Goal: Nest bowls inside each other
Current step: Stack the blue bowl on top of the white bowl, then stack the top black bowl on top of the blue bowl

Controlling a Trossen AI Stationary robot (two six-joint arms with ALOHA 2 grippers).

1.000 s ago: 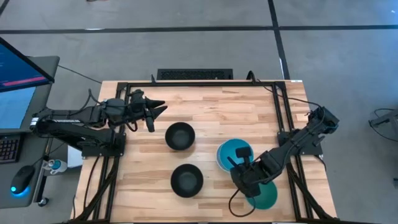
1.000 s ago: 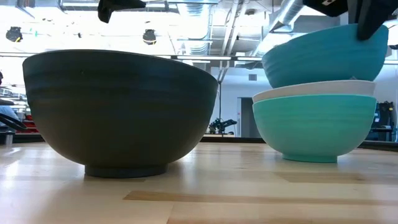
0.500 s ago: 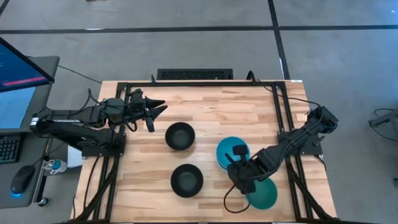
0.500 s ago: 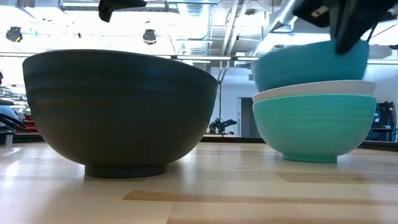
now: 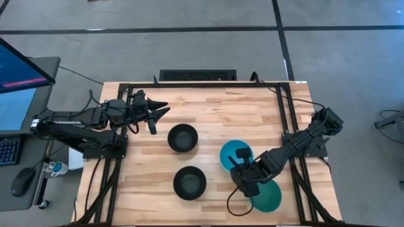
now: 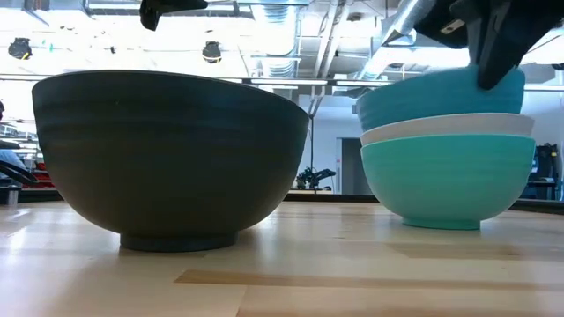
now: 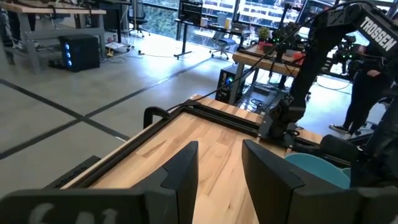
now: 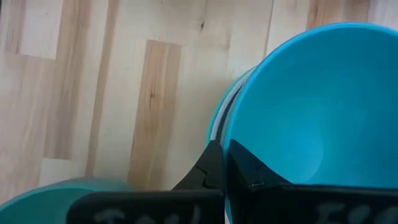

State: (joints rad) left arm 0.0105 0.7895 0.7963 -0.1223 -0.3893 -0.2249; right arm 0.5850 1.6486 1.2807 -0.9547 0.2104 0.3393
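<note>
A: From above, what is happening?

B: The right gripper (image 5: 240,159) pinches the rim of a light blue bowl (image 5: 235,153), lowering it into the stack near the counter's (image 5: 214,120) right side. Two black bowls (image 5: 182,137) sit apart mid-counter, and a teal bowl (image 5: 270,197) lies just beside the right arm. The left gripper (image 5: 159,111) waits over the far left, jaws spread.

A: And at counter level?

B: The blue bowl (image 6: 441,92) sits slightly tilted in a white bowl (image 6: 449,127), which rests in a teal one (image 6: 448,180). A black bowl (image 6: 172,158) looms close by.

A: Left wrist?

B: Its fingers (image 7: 183,171) are apart, holding nothing; the blue bowl's rim (image 7: 317,167) shows farther off.

A: Right wrist?

B: Jaws are pressed on the blue rim (image 8: 298,118), one finger inside, one outside.

A: Next?

B: I'd judge the placing nearly done: release, lift clear, then fetch another bowl.
</note>
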